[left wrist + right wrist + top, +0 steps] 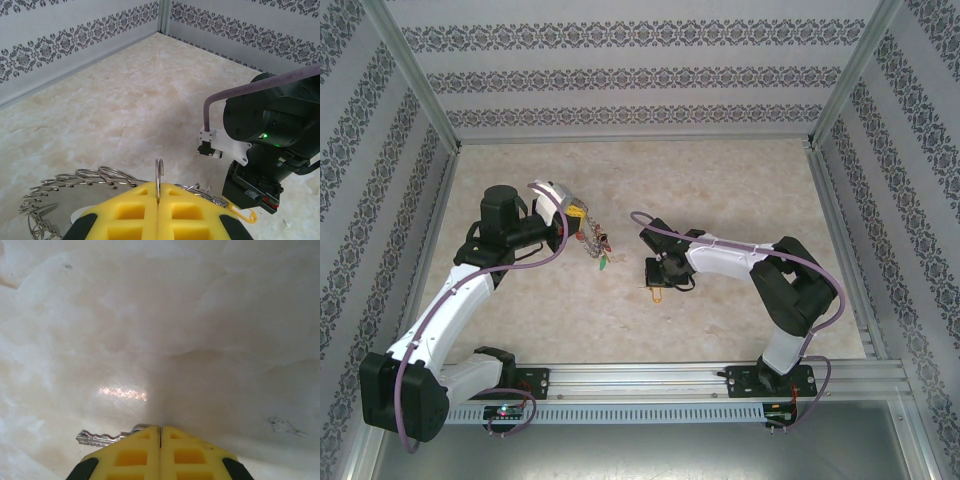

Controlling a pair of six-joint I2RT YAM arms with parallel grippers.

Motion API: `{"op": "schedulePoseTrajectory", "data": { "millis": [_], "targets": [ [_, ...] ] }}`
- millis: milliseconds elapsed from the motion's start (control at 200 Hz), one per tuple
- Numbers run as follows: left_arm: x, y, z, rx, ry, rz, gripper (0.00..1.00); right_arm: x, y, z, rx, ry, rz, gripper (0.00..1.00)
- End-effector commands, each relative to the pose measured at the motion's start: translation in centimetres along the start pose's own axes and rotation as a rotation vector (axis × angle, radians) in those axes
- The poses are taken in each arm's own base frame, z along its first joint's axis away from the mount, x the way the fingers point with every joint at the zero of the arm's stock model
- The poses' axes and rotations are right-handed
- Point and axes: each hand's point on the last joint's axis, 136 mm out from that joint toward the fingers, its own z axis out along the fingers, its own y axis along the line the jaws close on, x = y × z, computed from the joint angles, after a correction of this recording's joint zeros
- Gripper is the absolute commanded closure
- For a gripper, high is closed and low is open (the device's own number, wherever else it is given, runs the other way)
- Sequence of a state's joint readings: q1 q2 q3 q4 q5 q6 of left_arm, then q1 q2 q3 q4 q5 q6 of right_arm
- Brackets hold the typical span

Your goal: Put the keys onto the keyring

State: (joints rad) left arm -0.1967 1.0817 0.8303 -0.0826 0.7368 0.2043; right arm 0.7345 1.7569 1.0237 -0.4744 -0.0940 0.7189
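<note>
The left gripper (159, 196) pinches the keyring (100, 176) (pads tight on its wire). Near the keyring, the right gripper (160, 430) clamps a key (100, 438).

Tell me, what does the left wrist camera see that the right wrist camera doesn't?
Left wrist: the keyring, a wire loop of it pinched in the left gripper, plus the other arm and patterned walls. Right wrist: a silvery key apparently pinched by the right gripper. Both: shut yellow pads over the marbled table.
</note>
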Motion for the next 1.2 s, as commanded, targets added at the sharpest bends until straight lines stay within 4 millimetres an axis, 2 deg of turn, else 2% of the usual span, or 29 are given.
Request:
{"op": "schedulePoseTrajectory", "data": {
  "millis": [0,145,425,674,919,1074,1199],
  "targets": [
    [-1.0,-0.8,-0.1,0.032,-0.039,0.034,1.00,-0.3,-0.7,-0.2,0.018,-0.013,-0.028,0.92],
    [-1.0,-0.8,0.0,0.032,-0.039,0.033,1.00,-0.2,-0.7,0.2,0.025,0.004,-0.028,0.91],
    [-1.1,-0.8,0.0,0.035,-0.036,0.035,1.00,-0.9,-0.3,0.3,0.020,-0.017,-0.014,0.84],
    [-1.1,-0.8,-0.1,0.033,-0.037,0.036,1.00,-1.1,-0.1,0.3,0.015,-0.019,-0.013,0.84],
    [-1.0,-0.8,0.0,0.033,-0.033,0.033,1.00,-1.3,0.0,0.2,0.014,-0.030,-0.012,0.89],
    [-1.0,-0.9,-0.1,0.037,-0.032,0.032,1.00,-1.4,0.0,-0.8,0.008,-0.053,-0.030,0.93],
    [-0.9,-1.6,0.0,0.075,-0.030,0.045,1.00,-2.2,1.2,-3.6,-0.079,-0.141,-0.131,0.96]
  ]
}}
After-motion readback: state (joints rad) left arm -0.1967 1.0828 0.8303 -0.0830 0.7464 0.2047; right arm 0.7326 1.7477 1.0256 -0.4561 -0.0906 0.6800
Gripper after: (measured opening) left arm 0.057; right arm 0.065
